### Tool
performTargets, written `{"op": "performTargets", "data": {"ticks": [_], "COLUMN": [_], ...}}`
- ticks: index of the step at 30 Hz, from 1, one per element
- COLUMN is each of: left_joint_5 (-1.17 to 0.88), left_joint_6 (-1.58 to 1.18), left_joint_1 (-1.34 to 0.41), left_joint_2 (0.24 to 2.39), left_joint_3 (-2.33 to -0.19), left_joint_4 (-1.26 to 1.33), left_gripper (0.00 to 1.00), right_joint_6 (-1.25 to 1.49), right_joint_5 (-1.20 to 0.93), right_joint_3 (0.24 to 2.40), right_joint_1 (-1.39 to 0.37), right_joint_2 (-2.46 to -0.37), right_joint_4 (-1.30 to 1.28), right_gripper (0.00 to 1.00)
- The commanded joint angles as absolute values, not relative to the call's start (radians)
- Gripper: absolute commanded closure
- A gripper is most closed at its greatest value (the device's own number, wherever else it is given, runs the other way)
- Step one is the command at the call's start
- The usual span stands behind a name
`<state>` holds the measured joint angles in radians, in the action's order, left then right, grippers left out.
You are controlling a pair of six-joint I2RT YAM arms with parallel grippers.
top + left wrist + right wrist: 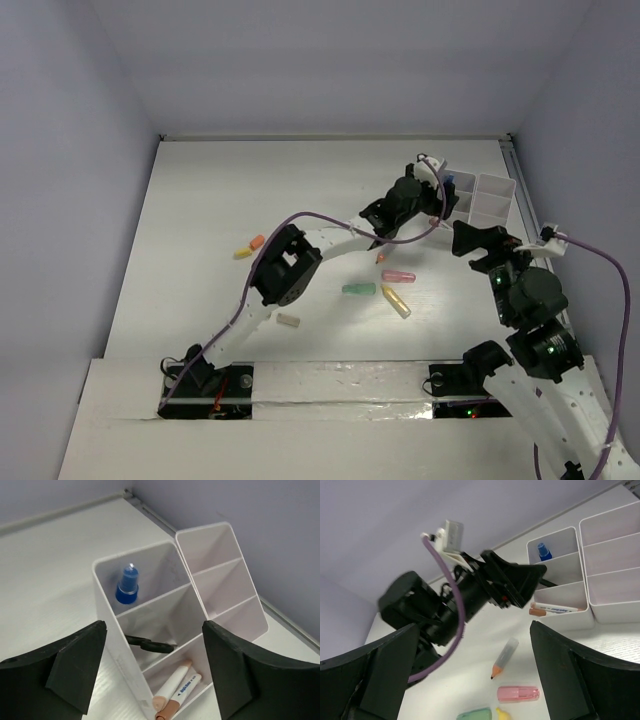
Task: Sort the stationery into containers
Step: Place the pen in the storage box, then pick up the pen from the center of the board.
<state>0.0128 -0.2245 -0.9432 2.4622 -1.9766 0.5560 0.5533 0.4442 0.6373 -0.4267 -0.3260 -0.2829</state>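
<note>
Two white organizer trays stand side by side at the far right, the left one [458, 196] [107, 610] [559, 555] and the right one [494, 198] [220, 570]. The left tray holds a blue-capped tube [127, 584], a black pen [150, 644] and two tan-capped pens [175, 692]. My left gripper [434, 204] [154, 628] is open and empty, just above that tray. My right gripper [478, 240] [475, 680] is open and empty, hovering near the trays. Below it lie a capped pencil stub [504, 658], a pink marker [518, 693] [398, 276], a green marker [358, 289] and a yellow marker [396, 301].
An orange-and-yellow marker [249, 246] and a small pale eraser [288, 320] lie at centre left. The left arm [300, 262] reaches diagonally across the table. A metal rail [520, 190] runs along the right edge by the trays.
</note>
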Motion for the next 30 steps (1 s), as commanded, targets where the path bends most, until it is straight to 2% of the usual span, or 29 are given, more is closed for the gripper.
{"op": "performTargets", "data": {"ticks": [1, 7, 10, 13, 14, 16, 17, 23, 27, 28, 30], "left_joint_5": [0.081, 0.146, 0.215, 0.265, 0.281, 0.302, 0.308, 0.334, 0.379, 0.383, 0.393], "left_joint_6": [-0.134, -0.049, -0.029, -0.043, -0.072, -0.110, -0.151, -0.225, -0.262, -0.267, -0.265], "left_joint_1": [-0.950, -0.950, -0.930, -0.899, -0.888, -0.879, -0.868, -0.850, -0.841, -0.832, -0.831], "left_joint_2": [2.241, 2.033, 1.875, 1.689, 1.601, 1.511, 1.427, 1.122, 0.979, 0.954, 0.901], "left_joint_3": [-1.950, -1.824, -1.686, -1.521, -1.482, -1.375, -1.338, -1.128, -1.053, -1.043, -1.025], "left_joint_4": [0.647, 0.669, 0.716, 0.724, 0.710, 0.680, 0.636, 0.339, 0.137, 0.106, 0.020], "left_gripper": [0.21, 0.10, 0.08, 0.06, 0.05, 0.04, 0.04, 0.01, 0.01, 0.01, 0.01], "right_joint_6": [0.535, 0.512, 0.509, 0.509, 0.506, 0.493, 0.483, 0.419, 0.365, 0.335, 0.296], "right_joint_5": [0.416, 0.335, 0.264, 0.141, 0.061, -0.027, -0.113, -0.270, -0.298, -0.301, -0.322], "right_joint_3": [0.632, 0.640, 0.649, 0.652, 0.650, 0.652, 0.660, 0.706, 0.758, 0.790, 0.830], "right_joint_1": [-0.433, -0.433, -0.433, -0.433, -0.433, -0.433, -0.433, -0.455, -0.521, -0.540, -0.604], "right_joint_2": [-0.347, -0.403, -0.457, -0.540, -0.566, -0.626, -0.691, -0.903, -1.058, -1.089, -1.156], "right_joint_4": [-0.245, -0.241, -0.247, -0.232, -0.223, -0.201, -0.196, -0.195, -0.218, -0.228, -0.268], "right_gripper": [0.03, 0.09, 0.14, 0.25, 0.35, 0.42, 0.54, 0.67, 0.63, 0.59, 0.43]}}
